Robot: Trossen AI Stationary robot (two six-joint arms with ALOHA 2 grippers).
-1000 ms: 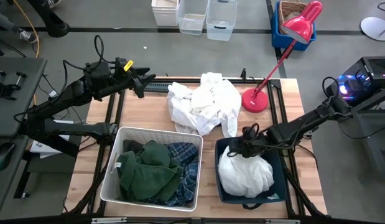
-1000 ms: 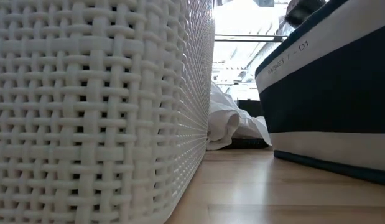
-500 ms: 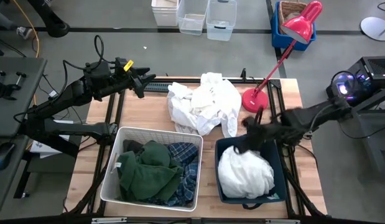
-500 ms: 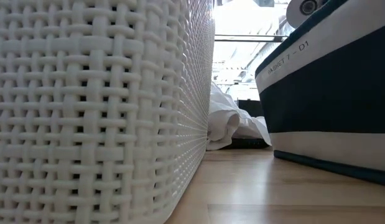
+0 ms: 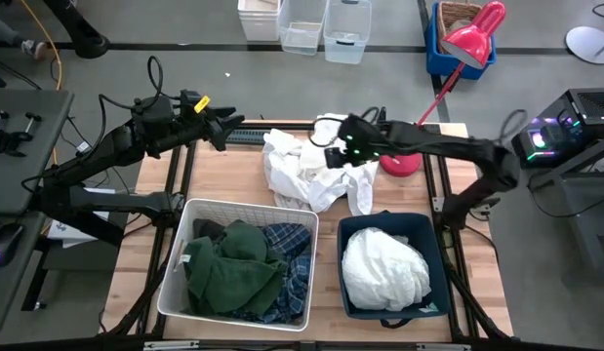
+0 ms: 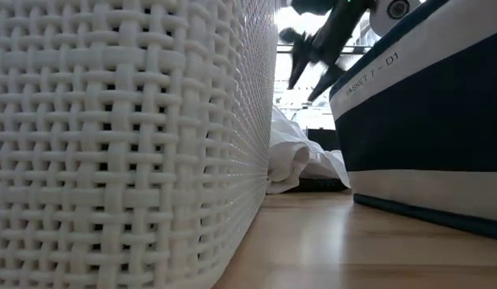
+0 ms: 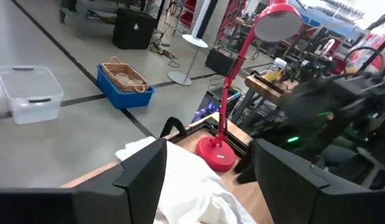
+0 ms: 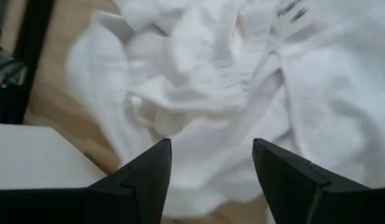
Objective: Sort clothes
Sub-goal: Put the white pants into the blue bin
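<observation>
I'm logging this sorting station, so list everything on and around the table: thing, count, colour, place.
Loose clothes pile: several pieces, white, back middle of the table.
Woven bin: one, white, front left of the table.
Green garment: one, dark green, in the woven bin.
Plaid shirt: one, blue and white, in the woven bin beside the green garment.
Fabric bin: one, navy, front right.
Bundled clothes: white, count unclear, in the fabric bin.
Desk lamp: one, red, back right.
Storage boxes: clear, on the floor behind the table.
Left gripper: open, at the back left corner.
Right gripper: open, above the loose clothes pile.
</observation>
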